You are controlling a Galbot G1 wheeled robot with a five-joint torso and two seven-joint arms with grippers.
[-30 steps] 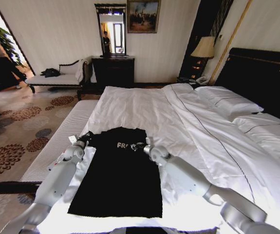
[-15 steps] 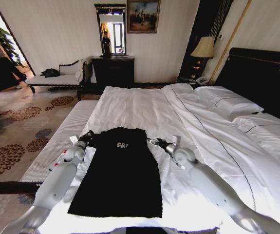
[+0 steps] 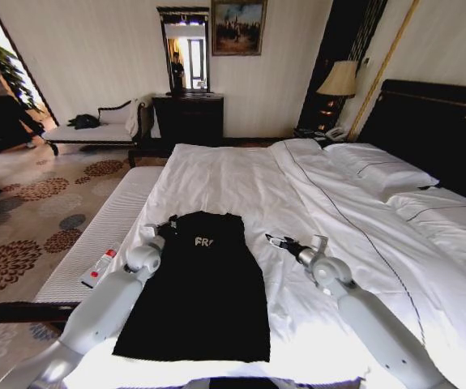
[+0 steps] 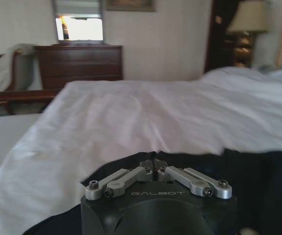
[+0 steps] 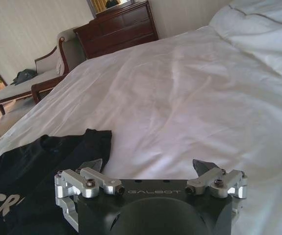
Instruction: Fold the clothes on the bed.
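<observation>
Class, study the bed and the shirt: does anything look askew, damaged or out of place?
Nothing stands out. The black short-sleeved T-shirt lies flat on the white-sheeted bed, its right side folded in over part of the print. The left gripper is at its shoulder; the open right gripper is beside it.

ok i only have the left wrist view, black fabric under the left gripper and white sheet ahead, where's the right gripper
Observer: The right gripper hovers over the white bed sheet, on the robot's right of the black short-sleeved T-shirt and apart from it.
Operator: open or shut
Observer: Open. The right wrist view shows its jaws spread wide, with bare sheet beyond them.
Operator: and how's the shirt lying overall
Observer: Flat and lengthwise, with the collar away from the robot and the hem nearest it. The left gripper sits at the shirt's left shoulder.
</observation>
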